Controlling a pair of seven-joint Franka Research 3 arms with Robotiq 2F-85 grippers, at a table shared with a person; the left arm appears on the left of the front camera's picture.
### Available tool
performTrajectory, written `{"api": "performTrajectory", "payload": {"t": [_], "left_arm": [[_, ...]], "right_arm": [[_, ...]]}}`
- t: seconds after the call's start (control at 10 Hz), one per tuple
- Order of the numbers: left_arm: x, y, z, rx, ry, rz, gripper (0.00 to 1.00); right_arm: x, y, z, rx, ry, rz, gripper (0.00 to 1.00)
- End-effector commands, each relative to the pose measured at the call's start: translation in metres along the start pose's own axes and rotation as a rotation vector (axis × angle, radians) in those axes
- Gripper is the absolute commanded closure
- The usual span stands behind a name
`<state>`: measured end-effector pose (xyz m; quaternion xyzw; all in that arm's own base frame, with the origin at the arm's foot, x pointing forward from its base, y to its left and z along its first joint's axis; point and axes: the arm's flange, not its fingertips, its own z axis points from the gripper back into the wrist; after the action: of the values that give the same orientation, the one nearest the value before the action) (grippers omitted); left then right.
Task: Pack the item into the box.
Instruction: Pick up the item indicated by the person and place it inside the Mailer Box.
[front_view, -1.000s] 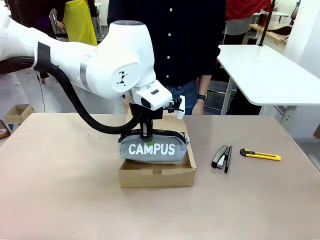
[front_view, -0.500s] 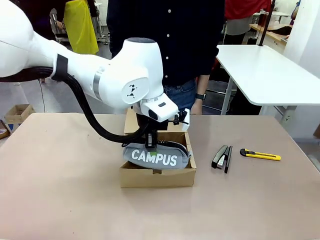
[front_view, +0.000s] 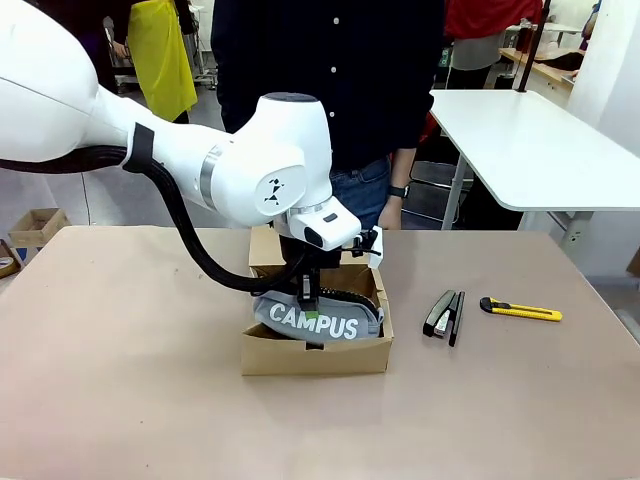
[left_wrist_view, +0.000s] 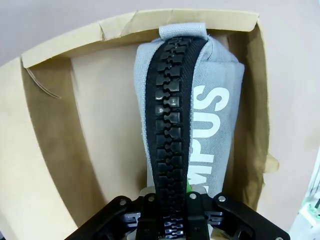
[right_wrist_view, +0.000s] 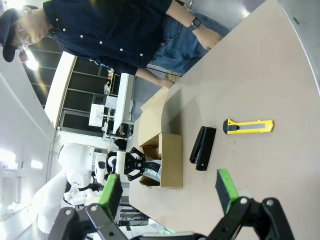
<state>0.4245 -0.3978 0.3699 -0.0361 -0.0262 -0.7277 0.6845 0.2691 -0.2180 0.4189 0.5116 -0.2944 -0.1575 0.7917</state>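
Our left gripper (left_wrist_view: 172, 200) is clamped on the dark zipper edge of the soft light-grey fabric CAMPUS pouch (left_wrist_view: 220, 75), so the pouch hangs lengthwise inside the shallow brown cardboard box (left_wrist_view: 47, 150). From the wrist view we see free floor beside it; the front view adds that it sits half below the rim (slightly tilted). Our right gripper (right_wrist_view: 167, 192) stands wide, empty.

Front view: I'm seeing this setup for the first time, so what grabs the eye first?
The big white left arm dominates, its left gripper pinching the grey CAMPUS pouch by its zipper edge, low inside the open cardboard box at table centre. A black stapler and yellow utility knife lie to the box's right.
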Motion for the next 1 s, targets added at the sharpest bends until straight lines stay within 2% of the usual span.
{"api": "performTrajectory", "payload": {"t": [0.0,0.2,0.3,0.4,0.5,0.6,0.9], "left_arm": [[-0.001,-0.003,-0.016,-0.039,-0.028,0.047,0.92],[-0.003,-0.001,-0.017,-0.048,-0.031,0.047,0.92],[-0.003,-0.001,-0.016,-0.042,-0.039,0.037,0.82],[-0.003,-0.001,-0.015,-0.027,-0.028,0.022,0.36],[-0.004,-0.001,-0.012,-0.007,-0.034,0.005,0.24],[-0.004,-0.002,-0.009,0.007,-0.023,0.009,0.00],[-0.007,-0.004,0.001,0.044,0.001,0.009,0.00]], "right_arm": [[0.002,-0.001,-0.002,0.024,-0.021,0.028,0.00],[0.002,-0.001,-0.002,0.024,-0.021,0.028,0.00],[0.002,-0.001,-0.002,0.024,-0.021,0.028,0.00],[0.002,-0.001,-0.002,0.024,-0.021,0.028,0.00],[0.002,-0.001,-0.002,0.024,-0.021,0.028,0.00],[0.002,-0.001,-0.002,0.024,-0.021,0.028,0.00],[0.002,-0.001,-0.002,0.024,-0.021,0.028,0.00]]}}
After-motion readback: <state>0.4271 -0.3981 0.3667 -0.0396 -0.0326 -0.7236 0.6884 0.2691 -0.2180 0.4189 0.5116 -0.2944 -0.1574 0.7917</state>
